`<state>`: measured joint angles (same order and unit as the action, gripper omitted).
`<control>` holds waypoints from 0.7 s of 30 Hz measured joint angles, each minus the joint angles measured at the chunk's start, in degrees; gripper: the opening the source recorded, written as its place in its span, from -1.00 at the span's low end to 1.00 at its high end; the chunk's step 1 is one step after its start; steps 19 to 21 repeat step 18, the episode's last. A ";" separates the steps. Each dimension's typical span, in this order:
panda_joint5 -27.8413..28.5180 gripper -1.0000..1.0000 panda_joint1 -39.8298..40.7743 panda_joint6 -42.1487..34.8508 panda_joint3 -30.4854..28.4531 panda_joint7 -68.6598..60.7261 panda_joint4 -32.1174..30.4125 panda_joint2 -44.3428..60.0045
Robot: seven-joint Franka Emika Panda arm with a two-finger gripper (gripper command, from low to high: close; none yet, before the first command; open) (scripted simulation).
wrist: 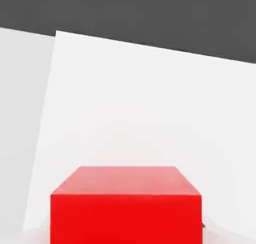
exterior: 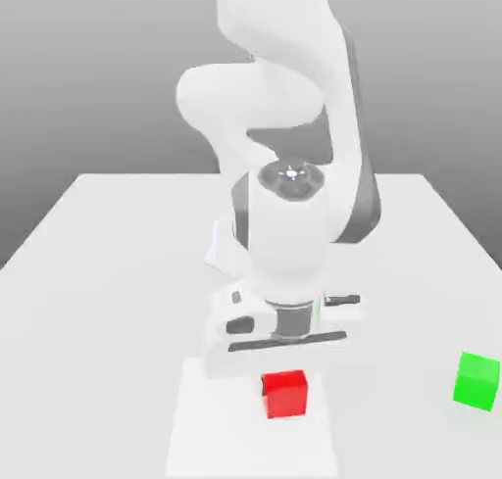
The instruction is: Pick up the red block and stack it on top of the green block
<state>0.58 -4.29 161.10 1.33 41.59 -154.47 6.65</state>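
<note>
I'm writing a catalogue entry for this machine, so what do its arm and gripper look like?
The robot arm is glossy white with smooth, rounded segments and dark grey sections at the joints. A round, dark cap with a small bright spot tops the wrist. The gripper's wide, white, boxy body carries long, narrow black strips.

Pale table (exterior: 108, 301) with a flat white panel (exterior: 235, 443) and, toward the exterior view's right, the green block (exterior: 476, 381)

bright, even, shadowless-looking light, with pale surfaces nearly washed out.
</note>
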 joint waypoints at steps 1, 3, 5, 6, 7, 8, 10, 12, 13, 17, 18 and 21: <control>-0.09 -1.00 -0.36 -1.64 0.41 -0.28 0.00 -1.64; 0.46 -1.00 -4.27 -4.21 3.47 -1.66 1.93 -2.23; 1.13 -1.00 -8.89 -6.59 6.60 -3.44 4.60 -1.83; 1.47 -1.00 -11.11 -7.74 8.20 -4.38 6.02 -1.52; 1.81 -1.00 -13.23 -8.86 9.81 -5.32 7.44 -1.19; 2.15 -1.00 -15.23 -9.96 11.46 -6.24 8.82 -0.87; 3.14 -1.00 -18.55 -11.38 14.28 -7.63 11.37 0.34; 5.31 -1.00 -19.84 -9.32 14.40 -6.76 12.40 3.58; 6.56 -1.00 -20.45 -7.72 13.86 -5.98 12.66 5.51; 8.90 1.00 -21.65 -4.49 12.47 -4.37 12.98 9.19; 8.90 1.00 -21.65 -4.49 12.47 -4.37 12.98 9.19; 8.90 1.00 -21.65 -4.49 12.47 -4.37 12.98 9.19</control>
